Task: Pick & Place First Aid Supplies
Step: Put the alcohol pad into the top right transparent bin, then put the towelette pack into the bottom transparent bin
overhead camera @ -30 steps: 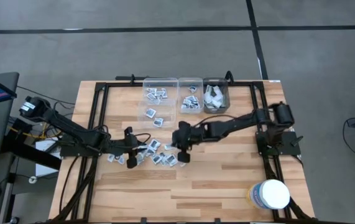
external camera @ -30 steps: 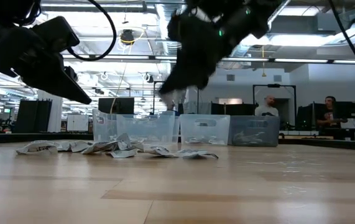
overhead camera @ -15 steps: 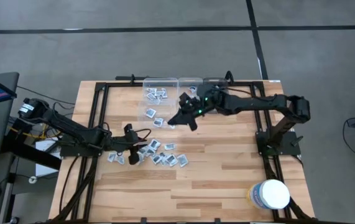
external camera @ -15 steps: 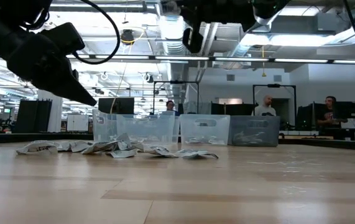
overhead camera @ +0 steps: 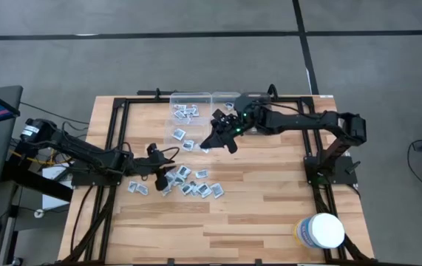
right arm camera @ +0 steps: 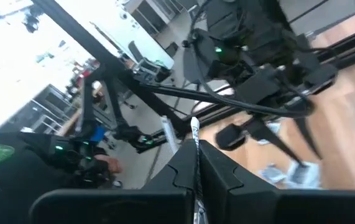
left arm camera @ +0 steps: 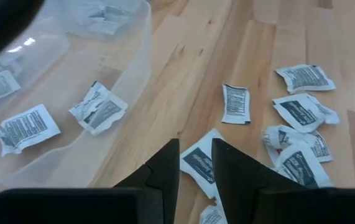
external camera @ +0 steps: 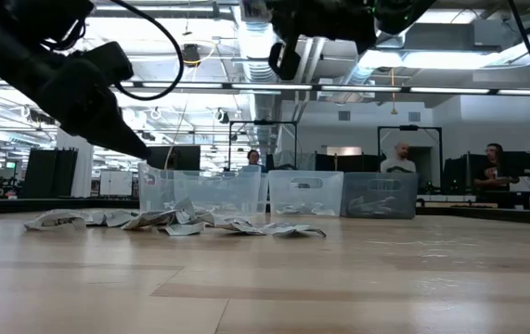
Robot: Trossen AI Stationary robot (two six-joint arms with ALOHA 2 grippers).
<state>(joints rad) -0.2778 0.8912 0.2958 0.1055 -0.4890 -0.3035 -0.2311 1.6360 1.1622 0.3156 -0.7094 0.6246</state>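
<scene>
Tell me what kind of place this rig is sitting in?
Probably an open lab or workshop floor, not a clinic. The low view shows exposed ceiling ducts, rows of monitors and people at workstations behind the wooden table, which stands on bare concrete floor.

- Wooden tabletop (overhead camera: pixel 270 199).
- Packets (overhead camera: pixel 188 185) scattered left of centre.
- Two clear bins (overhead camera: pixel 222 111) and one dark grey bin along the far edge.
- White tub (overhead camera: pixel 323 230) at the near right corner.

The prints on the scattered packets (overhead camera: pixel 188 185) are too small to read from above, the right arm hides part of the middle bin (overhead camera: pixel 227 97), and the left gripper (left arm camera: pixel 194 163) covers one packet's lower half.
</scene>
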